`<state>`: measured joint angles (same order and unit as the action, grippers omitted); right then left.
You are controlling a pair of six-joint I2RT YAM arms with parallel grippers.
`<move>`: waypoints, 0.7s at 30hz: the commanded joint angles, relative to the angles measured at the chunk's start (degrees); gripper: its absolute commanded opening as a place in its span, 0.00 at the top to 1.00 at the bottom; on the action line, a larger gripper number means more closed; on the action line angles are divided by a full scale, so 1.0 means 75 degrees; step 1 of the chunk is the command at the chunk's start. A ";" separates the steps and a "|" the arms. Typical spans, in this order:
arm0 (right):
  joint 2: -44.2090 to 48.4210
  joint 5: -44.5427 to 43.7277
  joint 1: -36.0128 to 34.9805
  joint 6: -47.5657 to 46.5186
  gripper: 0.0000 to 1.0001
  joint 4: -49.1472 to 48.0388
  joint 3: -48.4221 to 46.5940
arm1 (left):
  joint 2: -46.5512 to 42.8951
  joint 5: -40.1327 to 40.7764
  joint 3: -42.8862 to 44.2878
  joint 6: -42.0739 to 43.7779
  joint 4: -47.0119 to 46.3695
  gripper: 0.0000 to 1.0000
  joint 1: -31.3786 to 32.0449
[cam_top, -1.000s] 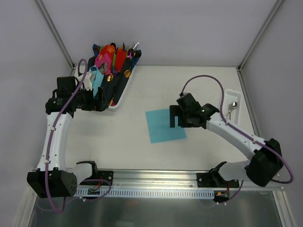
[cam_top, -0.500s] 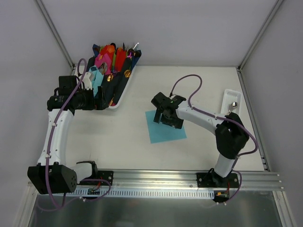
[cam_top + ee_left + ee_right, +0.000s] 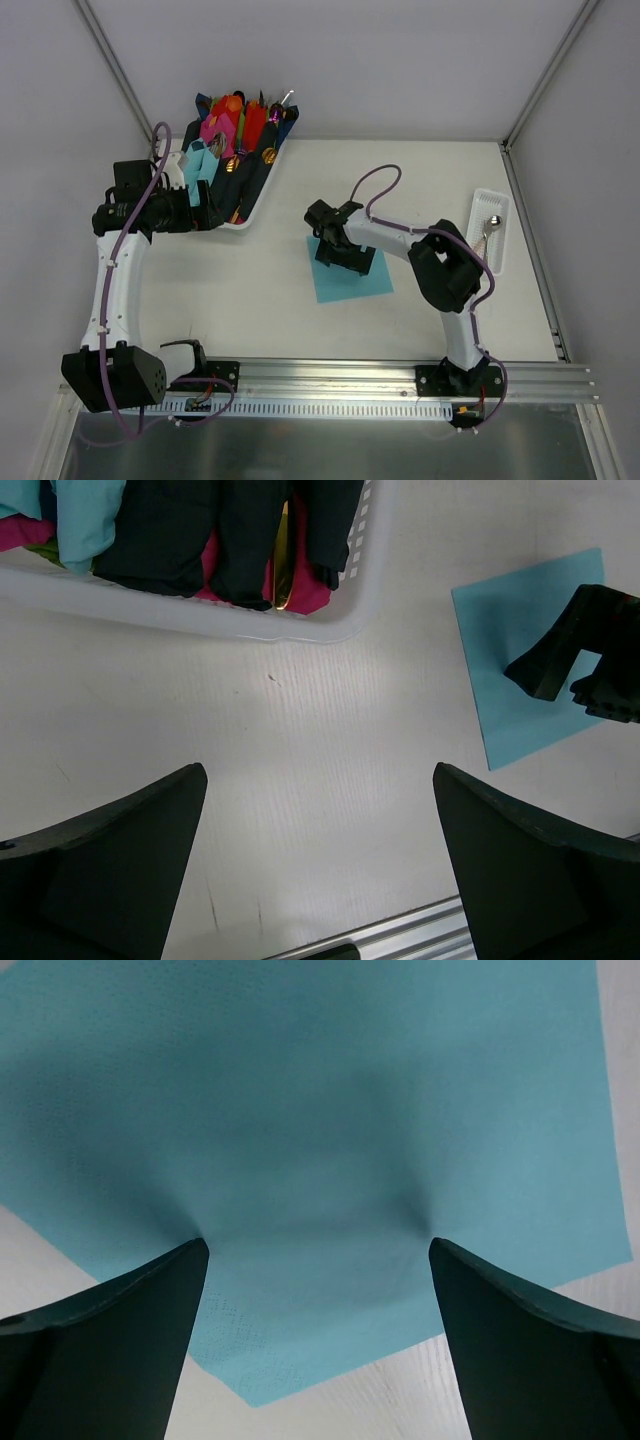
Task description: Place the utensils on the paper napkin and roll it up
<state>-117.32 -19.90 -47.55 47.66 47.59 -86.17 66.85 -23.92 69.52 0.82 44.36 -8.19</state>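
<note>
The teal paper napkin [image 3: 352, 282] lies flat on the table's middle. It also shows in the left wrist view [image 3: 510, 640] and fills the right wrist view [image 3: 320, 1100]. My right gripper [image 3: 348, 258] is open, both fingertips [image 3: 190, 1255] down on the napkin's far part, with nothing between them. A silver utensil [image 3: 490, 226] lies in the white tray [image 3: 497, 262] at the right. My left gripper [image 3: 206, 208] is open and empty beside the basket; it hangs above bare table [image 3: 320, 860].
A white basket [image 3: 243, 222] at the back left holds navy, pink and teal napkin bundles with gold cutlery; its rim shows in the left wrist view [image 3: 200, 615]. A metal rail [image 3: 330, 375] runs along the near edge.
My right arm has swung left from the tray side and brought its open gripper down onto the napkin. My left gripper has barely shifted by the basket.
</note>
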 commanded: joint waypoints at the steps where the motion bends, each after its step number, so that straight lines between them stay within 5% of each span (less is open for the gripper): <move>1: -0.0201 0.0262 -0.0023 -0.0681 0.03 -0.0029 -0.0101 | -0.0019 -0.0524 0.0141 -0.0062 0.0038 0.01 -0.0232; 14: 0.0747 0.1306 -0.0023 -0.4056 0.15 -0.1424 0.1937 | 0.0156 -0.1263 0.0106 0.0289 0.0062 0.01 -0.0549; 21: 0.0935 0.1411 -0.0012 -0.4643 0.08 -0.1483 0.2161 | 0.0415 -0.1802 0.0329 0.0394 0.0074 0.01 -0.0549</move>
<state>-109.21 -11.09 -47.35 17.23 32.10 -72.75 69.56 -33.61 69.63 2.39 44.45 -11.73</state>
